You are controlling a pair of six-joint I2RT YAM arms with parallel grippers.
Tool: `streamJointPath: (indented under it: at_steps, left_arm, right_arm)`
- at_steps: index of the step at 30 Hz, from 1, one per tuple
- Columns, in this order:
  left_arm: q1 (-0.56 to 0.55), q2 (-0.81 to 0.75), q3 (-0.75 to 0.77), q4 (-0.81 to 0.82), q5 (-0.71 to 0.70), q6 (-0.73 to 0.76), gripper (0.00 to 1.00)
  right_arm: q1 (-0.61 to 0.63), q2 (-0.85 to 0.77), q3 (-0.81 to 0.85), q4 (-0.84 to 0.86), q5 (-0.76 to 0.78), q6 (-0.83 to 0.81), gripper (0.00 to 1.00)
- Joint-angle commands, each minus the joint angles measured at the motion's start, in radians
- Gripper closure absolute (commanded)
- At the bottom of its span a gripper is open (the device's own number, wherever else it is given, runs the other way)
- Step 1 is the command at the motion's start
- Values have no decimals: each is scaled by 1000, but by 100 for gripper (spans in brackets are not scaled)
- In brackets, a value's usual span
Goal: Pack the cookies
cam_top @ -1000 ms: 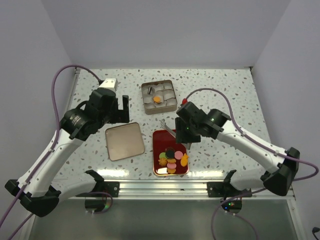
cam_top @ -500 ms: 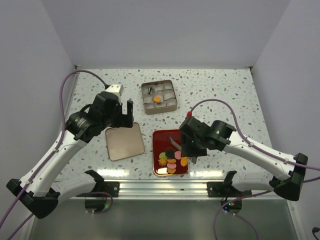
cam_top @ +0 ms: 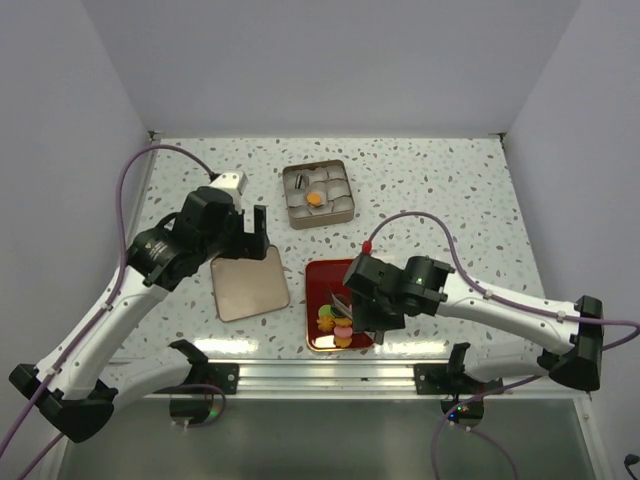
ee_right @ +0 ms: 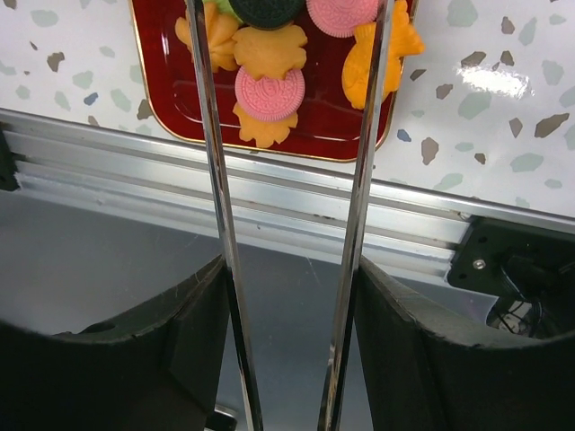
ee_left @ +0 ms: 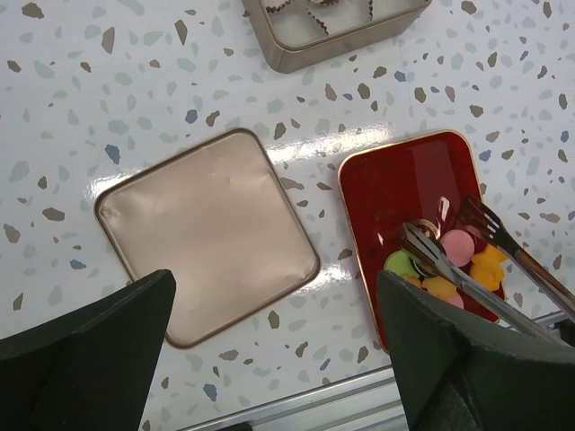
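The cookies (cam_top: 340,322) lie piled at the near end of a red tray (cam_top: 325,275). In the right wrist view I see a pink one (ee_right: 269,92), an orange one (ee_right: 269,51) and a black one (ee_right: 267,9). My right gripper (cam_top: 365,305) is shut on the metal tongs (ee_right: 208,135). Its two arms stand apart above the pile, with no cookie between the tips. The tongs also show in the left wrist view (ee_left: 449,265). My left gripper (cam_top: 250,228) is open and empty, hovering over the table beside a gold lid (cam_top: 249,283).
A square tin (cam_top: 320,218) with paper cups stands at the back and holds one orange cookie (cam_top: 314,199). The gold lid (ee_left: 205,233) lies flat, left of the red tray (ee_left: 395,180). An aluminium rail (ee_right: 269,193) runs along the near table edge.
My right gripper has carried the tongs toward the near edge, from the tray's far end to above the cookie pile. My left gripper has shifted slightly toward the lid.
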Motion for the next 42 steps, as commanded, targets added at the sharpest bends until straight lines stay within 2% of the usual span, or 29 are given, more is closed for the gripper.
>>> streamJointPath:
  at_steps: [1,13,18,23,30,42]
  left_arm:
    - [-10,-38,-3,16,2,12,0]
    - [-13,-65,-12,7,2,10,0]
    - [-15,-73,-9,4,-1,9,0]
    - [-13,-78,-15,2,-6,9,0]
    - [-15,-76,-18,2,-9,4,0]
    - [-15,-71,-15,-8,-24,-2,0]
  right_arm:
    - [29,48,34,12,19,37,43]
    - [170,158,129,-9,23,115,43]
    - [203,162,169,-109,34,153,43]
    - [209,137,146,-173,39,179,44]
    - [206,146,101,-118,16,167,46]
    - [206,215,137,-88,-9,122,56]
